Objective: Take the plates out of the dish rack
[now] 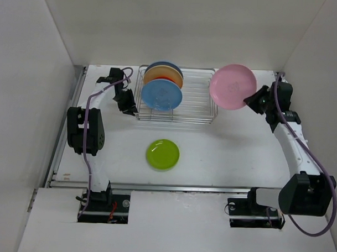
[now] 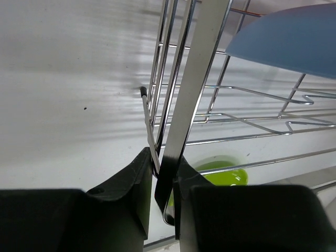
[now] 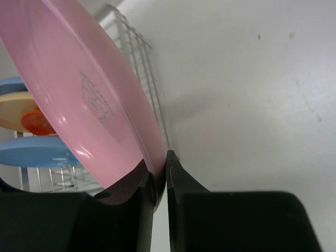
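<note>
1. The dish rack sits toward 12 o'clock on the white table.
2. The left gripper is at the rack's 9 o'clock end. In the left wrist view, its fingers are pinched on the rack's end wire and a flat metal strip.
3. The right gripper is clamped on the rim of the pink plate. It holds the plate tilted in the air at the rack's 3 o'clock end. The right wrist view shows the rim squeezed between both fingers.
4. A light blue plate stands on edge in the rack's left half. An orange plate and a darker blue plate stand on its 12 o'clock side.
5. The lime green plate lies flat on the table at the rack's 6 o'clock, apart from it.
</note>
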Available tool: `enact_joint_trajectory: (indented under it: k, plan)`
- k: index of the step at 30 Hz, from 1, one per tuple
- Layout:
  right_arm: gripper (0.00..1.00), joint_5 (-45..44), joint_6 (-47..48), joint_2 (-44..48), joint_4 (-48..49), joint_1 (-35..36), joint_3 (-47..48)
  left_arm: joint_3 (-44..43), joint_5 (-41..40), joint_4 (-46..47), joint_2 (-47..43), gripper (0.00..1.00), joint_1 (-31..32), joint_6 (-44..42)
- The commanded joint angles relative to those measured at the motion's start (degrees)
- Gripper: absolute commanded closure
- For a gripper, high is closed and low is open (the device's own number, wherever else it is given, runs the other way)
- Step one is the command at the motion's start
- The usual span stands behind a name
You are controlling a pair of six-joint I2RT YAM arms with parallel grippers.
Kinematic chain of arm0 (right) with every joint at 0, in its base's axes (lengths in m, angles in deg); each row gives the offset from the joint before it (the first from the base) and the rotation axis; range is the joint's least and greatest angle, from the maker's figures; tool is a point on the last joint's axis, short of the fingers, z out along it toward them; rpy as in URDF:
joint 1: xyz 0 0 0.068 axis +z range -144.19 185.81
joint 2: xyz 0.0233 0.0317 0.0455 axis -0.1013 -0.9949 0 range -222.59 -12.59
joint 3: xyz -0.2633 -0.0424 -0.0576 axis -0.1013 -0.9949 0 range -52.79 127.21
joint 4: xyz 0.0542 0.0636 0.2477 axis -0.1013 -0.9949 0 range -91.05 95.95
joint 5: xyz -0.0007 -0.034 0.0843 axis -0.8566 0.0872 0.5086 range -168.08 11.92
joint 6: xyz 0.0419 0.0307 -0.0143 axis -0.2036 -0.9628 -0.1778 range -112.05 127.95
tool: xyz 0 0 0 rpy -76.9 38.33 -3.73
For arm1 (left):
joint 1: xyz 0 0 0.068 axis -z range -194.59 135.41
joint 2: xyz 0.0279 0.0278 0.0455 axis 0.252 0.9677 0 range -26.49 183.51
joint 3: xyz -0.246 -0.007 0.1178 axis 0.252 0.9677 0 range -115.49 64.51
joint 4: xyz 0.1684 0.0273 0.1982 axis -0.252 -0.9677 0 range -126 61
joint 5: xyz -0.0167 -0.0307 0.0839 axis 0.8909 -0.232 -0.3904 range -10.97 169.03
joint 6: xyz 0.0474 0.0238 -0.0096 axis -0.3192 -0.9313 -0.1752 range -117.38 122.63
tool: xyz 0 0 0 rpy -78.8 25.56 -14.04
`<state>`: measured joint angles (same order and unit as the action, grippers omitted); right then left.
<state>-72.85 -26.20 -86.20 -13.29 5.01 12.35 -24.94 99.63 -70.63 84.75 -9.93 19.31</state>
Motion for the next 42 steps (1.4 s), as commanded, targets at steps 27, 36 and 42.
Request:
enact_joint_trajectory:
  k: [27,36,42]
  plan:
    - [0.85,6.89,-21.13,10.24,11.33,-22.84,-39.83,-9.34,0.49,-2.67,4.25,1.0,0.43,1.07]
    - [0.54,5.76,-21.66,8.82,9.23,-23.37,-40.89,-9.34,-0.56,-3.2,2.58,0.89,0.96,-0.08]
    - [0.25,2.07,-22.19,16.72,2.73,-23.37,-39.66,-9.34,-3.8,-3.73,0.56,0.82,1.48,-1.92]
